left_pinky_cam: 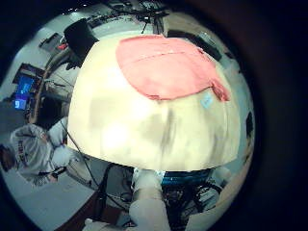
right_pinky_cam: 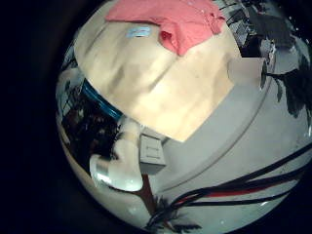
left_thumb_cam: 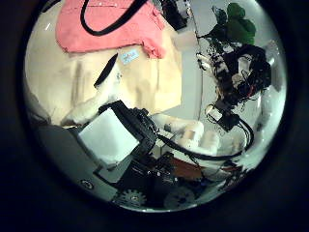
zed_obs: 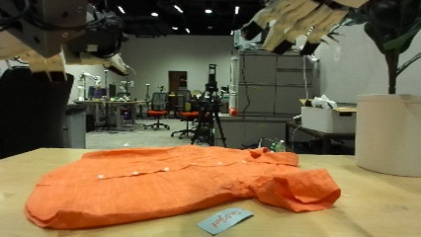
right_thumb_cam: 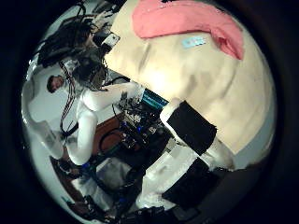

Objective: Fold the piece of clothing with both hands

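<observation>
An orange shirt [zed_obs: 171, 178] lies spread flat on the tan table [zed_obs: 376, 202], with one sleeve bunched at the side near the right hand. A small light-blue tag [zed_obs: 226, 219] lies on the table just in front of it. My left hand [zed_obs: 46, 30] and right hand [zed_obs: 296, 22] hang high above the table with relaxed fingers, away from the shirt. The shirt also shows in the left little finger side palm view [left_pinky_cam: 168, 67], the left thumb side palm view [left_thumb_cam: 97, 29], the right little finger side palm view [right_pinky_cam: 166, 19] and the right thumb side palm view [right_thumb_cam: 187, 19].
A large white plant pot [zed_obs: 389, 133] stands at the table's edge beyond the right hand. Bare tabletop [left_pinky_cam: 144, 130] stretches in front of the shirt. Office furniture and a tripod [zed_obs: 209, 109] stand far behind the table.
</observation>
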Motion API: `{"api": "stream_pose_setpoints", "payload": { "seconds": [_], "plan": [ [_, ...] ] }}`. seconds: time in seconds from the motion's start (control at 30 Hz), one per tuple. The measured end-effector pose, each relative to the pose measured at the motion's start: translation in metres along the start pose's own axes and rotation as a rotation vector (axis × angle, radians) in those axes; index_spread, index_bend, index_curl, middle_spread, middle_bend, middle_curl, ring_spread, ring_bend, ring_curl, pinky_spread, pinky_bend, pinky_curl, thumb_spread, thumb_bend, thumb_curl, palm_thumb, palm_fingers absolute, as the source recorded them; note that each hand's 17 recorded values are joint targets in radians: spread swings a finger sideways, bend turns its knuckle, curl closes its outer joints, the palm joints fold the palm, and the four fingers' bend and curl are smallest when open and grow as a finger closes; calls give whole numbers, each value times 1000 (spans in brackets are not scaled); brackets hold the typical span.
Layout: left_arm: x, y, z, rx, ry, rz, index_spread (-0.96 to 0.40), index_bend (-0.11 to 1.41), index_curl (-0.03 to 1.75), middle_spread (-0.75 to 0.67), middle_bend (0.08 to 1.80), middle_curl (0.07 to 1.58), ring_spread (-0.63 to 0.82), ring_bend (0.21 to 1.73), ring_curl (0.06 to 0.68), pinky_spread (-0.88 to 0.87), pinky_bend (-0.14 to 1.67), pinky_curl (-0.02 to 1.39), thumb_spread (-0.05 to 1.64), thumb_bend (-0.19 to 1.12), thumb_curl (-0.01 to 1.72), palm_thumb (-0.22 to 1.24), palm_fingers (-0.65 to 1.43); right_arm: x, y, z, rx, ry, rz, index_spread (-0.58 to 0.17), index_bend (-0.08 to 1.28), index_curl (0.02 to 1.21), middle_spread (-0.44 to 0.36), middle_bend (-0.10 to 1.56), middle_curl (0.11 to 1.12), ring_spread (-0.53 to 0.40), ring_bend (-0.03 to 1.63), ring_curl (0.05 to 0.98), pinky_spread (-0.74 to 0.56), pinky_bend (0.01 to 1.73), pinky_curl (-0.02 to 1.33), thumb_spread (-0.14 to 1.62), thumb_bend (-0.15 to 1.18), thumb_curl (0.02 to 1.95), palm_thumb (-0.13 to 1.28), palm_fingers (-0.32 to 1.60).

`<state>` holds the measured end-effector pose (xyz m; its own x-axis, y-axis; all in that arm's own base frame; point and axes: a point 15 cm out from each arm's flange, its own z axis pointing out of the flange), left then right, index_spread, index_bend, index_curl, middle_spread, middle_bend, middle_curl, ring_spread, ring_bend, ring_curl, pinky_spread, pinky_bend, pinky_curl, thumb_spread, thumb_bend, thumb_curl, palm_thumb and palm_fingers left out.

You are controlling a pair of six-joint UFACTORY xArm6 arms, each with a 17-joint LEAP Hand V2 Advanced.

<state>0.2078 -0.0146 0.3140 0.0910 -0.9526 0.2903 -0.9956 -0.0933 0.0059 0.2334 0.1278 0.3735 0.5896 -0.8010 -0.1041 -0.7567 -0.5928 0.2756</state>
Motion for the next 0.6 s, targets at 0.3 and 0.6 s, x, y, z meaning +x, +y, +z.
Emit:
{"api": "stream_pose_setpoints", "payload": {
  "seconds": [0.3, 0.6],
  "plan": [
    [-1, -1, 1, -2, 0, -6, -153, 186, 388, -57, 188, 363, 221, 415, 141, 76, 228, 266, 1016, -22, 331, 624, 441, 3, 2, -3, 13, 1, 10, -314, 171, 310, 57, 274, 374, 157, 410, 235, 352, 198, 274, 1418, -8, 211, 551, 356],
    [4, 0, 11, -43, -22, 41, -154, 183, 388, -137, 215, 377, 220, 404, 138, 74, 211, 260, 1018, -23, 333, 625, 459, 5, 2, -1, 4, 2, 17, -314, 170, 308, 57, 271, 374, 157, 417, 235, 345, 199, 278, 1411, -8, 212, 546, 358]
  ]
}}
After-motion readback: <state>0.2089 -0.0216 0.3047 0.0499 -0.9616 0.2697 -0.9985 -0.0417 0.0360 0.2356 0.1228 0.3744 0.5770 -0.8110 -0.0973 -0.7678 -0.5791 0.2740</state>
